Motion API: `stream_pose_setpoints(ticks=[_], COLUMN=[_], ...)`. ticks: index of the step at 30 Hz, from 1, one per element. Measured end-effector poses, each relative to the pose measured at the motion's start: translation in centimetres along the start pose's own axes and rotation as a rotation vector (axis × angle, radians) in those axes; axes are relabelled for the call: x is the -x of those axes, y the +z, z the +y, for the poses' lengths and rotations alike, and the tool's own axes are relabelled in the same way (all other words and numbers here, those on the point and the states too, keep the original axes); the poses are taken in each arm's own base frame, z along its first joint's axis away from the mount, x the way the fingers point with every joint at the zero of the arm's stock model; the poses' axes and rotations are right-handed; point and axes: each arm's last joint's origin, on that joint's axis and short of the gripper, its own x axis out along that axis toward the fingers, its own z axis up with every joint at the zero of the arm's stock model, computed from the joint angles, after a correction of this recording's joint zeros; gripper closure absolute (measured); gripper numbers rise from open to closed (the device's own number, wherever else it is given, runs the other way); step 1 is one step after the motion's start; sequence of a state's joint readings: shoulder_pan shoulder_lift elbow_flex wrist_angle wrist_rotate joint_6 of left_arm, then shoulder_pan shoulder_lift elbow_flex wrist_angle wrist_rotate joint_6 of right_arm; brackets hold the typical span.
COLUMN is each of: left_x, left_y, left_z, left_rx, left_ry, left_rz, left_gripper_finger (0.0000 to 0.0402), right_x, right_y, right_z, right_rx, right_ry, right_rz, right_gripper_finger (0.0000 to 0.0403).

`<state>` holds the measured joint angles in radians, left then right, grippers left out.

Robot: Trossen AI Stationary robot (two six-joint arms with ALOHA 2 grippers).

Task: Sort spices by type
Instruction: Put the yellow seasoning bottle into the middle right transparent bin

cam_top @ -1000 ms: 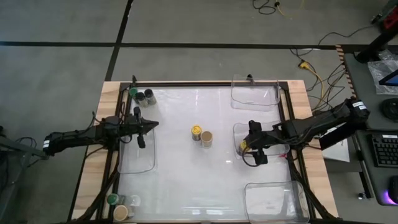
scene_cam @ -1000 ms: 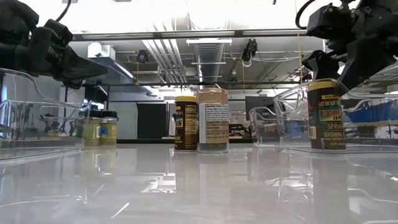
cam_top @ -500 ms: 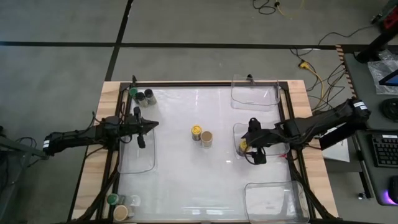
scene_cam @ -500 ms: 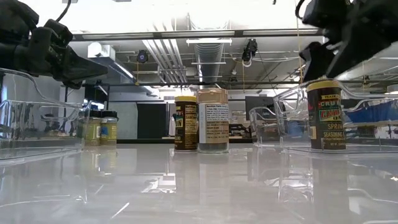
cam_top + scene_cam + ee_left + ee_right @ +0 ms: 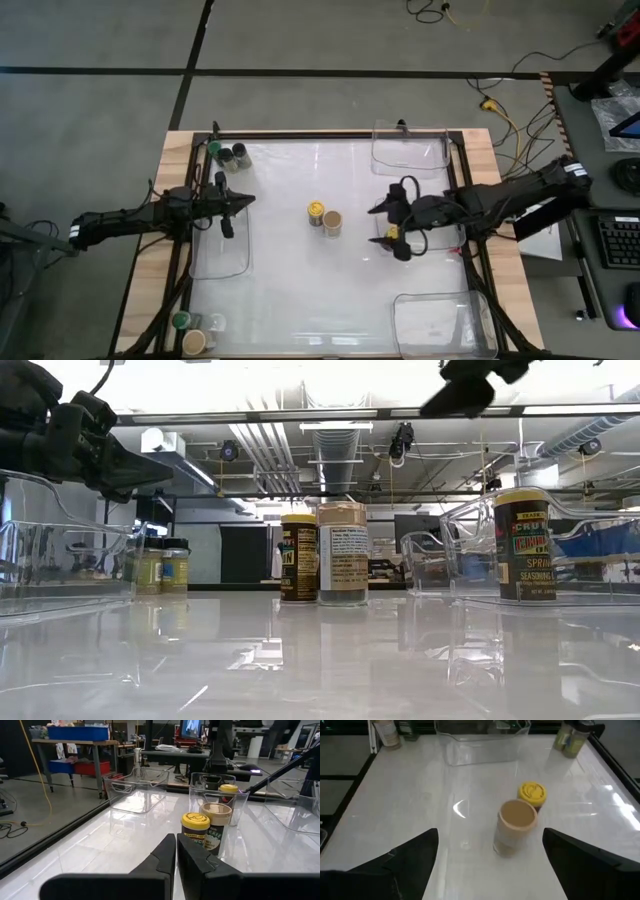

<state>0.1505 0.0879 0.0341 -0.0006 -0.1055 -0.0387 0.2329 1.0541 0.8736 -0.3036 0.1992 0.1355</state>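
Two jars stand together at the table's centre, one yellow-lidded point(image 5: 316, 209) point(image 5: 532, 793) and one tan-lidded point(image 5: 332, 221) point(image 5: 516, 826). A second yellow-lidded jar point(image 5: 391, 234) point(image 5: 522, 546) stands in the middle right bin point(image 5: 430, 222). Green- and black-lidded jars point(image 5: 228, 153) are at the far left corner, and a green-lidded and a tan-lidded jar point(image 5: 190, 331) at the near left corner. My right gripper point(image 5: 377, 226) point(image 5: 490, 834) is open and raised over that bin's left rim, facing the centre pair. My left gripper point(image 5: 243, 200) point(image 5: 176, 851) is shut, hovering above the left bin point(image 5: 221, 245).
Clear bins also sit at the far right point(image 5: 408, 150) and the near right corner point(image 5: 440, 325). A dark frame point(image 5: 330, 134) rims the white table. Open surface lies between the centre jars and the left bin, and toward the near edge.
My right gripper has risen from just above the yellow-lidded jar in the middle right bin and moved toward the table's left, now over the bin's left rim. That jar stands where it was. The left arm has kept still.
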Motion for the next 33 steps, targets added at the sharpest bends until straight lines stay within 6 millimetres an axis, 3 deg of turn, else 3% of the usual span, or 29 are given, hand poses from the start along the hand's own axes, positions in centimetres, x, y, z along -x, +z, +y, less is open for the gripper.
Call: stream_pose_setpoints(ticks=[7, 12, 26, 33], left_x=[0.0, 0.0, 0.0, 0.0], left_y=[0.0, 0.0, 0.1, 0.1], left_z=[0.0, 0.0, 0.0, 0.0], left_rx=[0.000, 0.000, -0.080, -0.081], left_ry=[0.000, 0.000, 0.000, 0.000], left_rz=[0.000, 0.000, -0.006, -0.007], left_gripper_finger=[0.0400, 0.0400, 0.0400, 0.0400], right_x=[-4.7, -8.6, -17.8, -19.7], right_y=[2.7, 4.5, 4.9, 5.4], right_z=[0.7, 0.6, -3.0, -4.6], right_rx=[-0.012, -0.164, -0.571, -0.674], right_ry=[-0.180, -0.218, -0.398, -0.483], right_rz=[0.052, 0.063, 0.172, 0.236], right_gripper_finger=[0.0052, 0.0053, 0.0060, 0.0060])
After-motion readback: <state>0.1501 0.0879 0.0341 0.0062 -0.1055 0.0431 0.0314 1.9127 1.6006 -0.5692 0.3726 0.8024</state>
